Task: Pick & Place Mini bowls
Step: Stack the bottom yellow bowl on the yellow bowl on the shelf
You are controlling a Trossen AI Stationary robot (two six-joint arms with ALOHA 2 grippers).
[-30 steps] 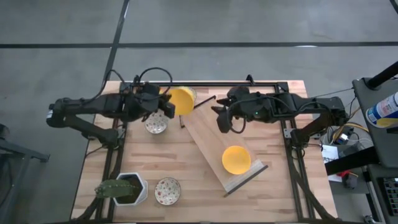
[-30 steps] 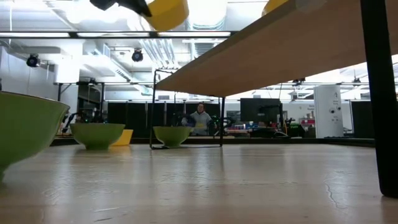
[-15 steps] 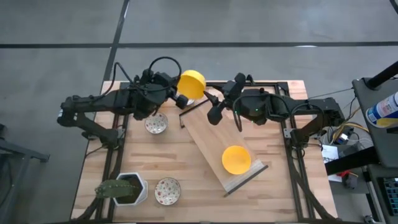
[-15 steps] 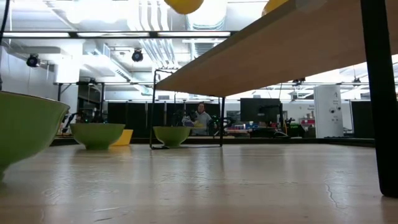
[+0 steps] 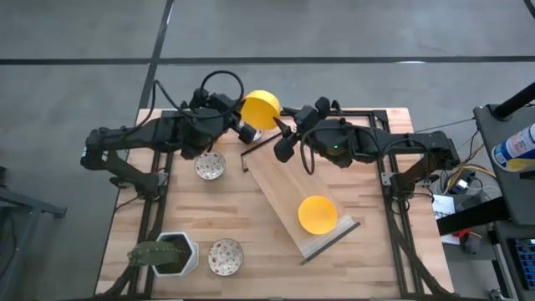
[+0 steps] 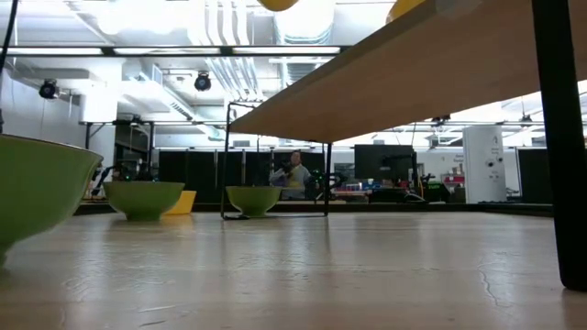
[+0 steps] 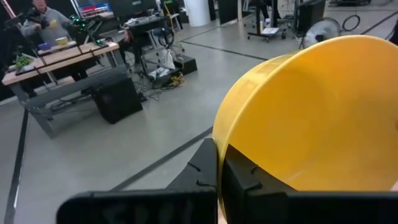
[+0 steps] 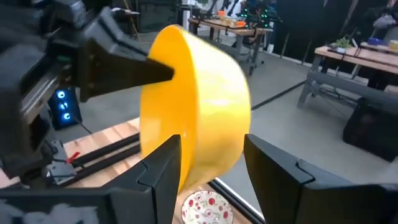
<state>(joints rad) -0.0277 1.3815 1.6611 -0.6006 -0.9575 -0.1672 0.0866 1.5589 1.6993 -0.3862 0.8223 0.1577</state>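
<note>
A yellow mini bowl (image 5: 260,109) hangs in the air over the table's far edge, tipped on its side, in my left gripper (image 5: 245,130). My right gripper (image 5: 288,142) is open just to its right. In the right wrist view its fingers (image 8: 163,168) stand on either side of that bowl (image 8: 199,124); whether they touch it I cannot tell. A second yellow bowl (image 5: 318,214) sits on a raised wooden board (image 5: 280,180). Three patterned bowls (image 5: 210,165) (image 5: 225,255) rest upright on the table. My left gripper (image 7: 219,165) pinches the yellow bowl by its rim (image 7: 217,134), one finger inside the hollow and one on the outer wall. The bowl is lifted clear of the table and stands on edge, its opening turned sideways.
A white pot with a green plant (image 5: 167,253) stands at the near left corner. A black frame (image 5: 359,113) runs along the far edge. The low view shows the raised board's underside (image 6: 413,82) and three bowls (image 6: 142,197) on the tabletop. A person stands in the room behind.
My left gripper has carried the yellow bowl up and toward the table's far right, and the bowl has tipped onto its edge. My right gripper has moved left toward the bowl and now flanks it. The other bowls have stayed put.
</note>
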